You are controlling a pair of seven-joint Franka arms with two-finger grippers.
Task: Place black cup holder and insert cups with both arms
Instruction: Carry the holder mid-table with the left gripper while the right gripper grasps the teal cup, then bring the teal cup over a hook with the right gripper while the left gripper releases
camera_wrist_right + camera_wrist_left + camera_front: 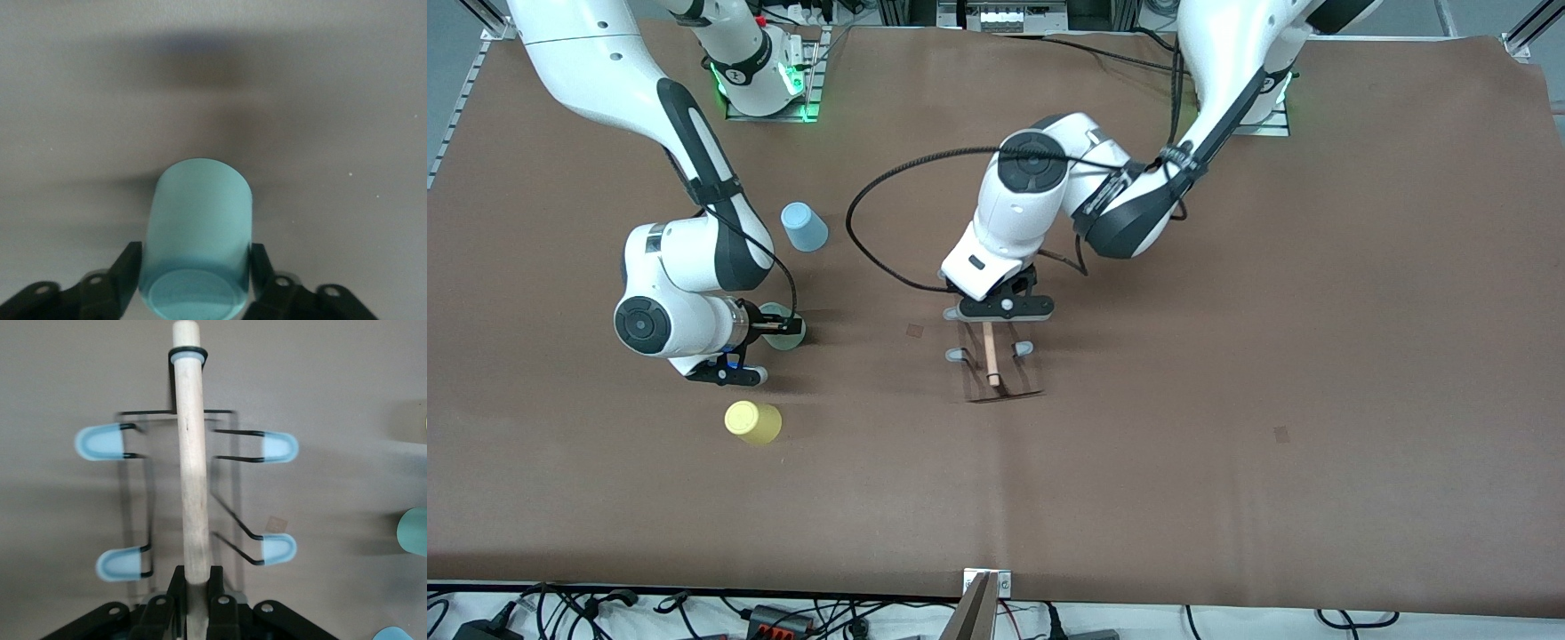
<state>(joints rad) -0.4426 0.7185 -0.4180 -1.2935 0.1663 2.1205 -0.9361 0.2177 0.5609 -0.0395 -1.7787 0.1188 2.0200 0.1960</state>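
Observation:
The black cup holder, thin black wire with a light wooden rod and grey-blue pegs, is at the table's middle. My left gripper is over it, shut on the rod's end. I cannot tell whether the holder's base touches the table. My right gripper is closing on the mint green cup, with a finger on each side of it in the right wrist view. The light blue cup stands farther from the front camera than the mint cup. The yellow cup lies nearer.
Brown paper covers the table. A black cable loops from the left arm's wrist over the table between the two grippers. Small dark marks are on the paper.

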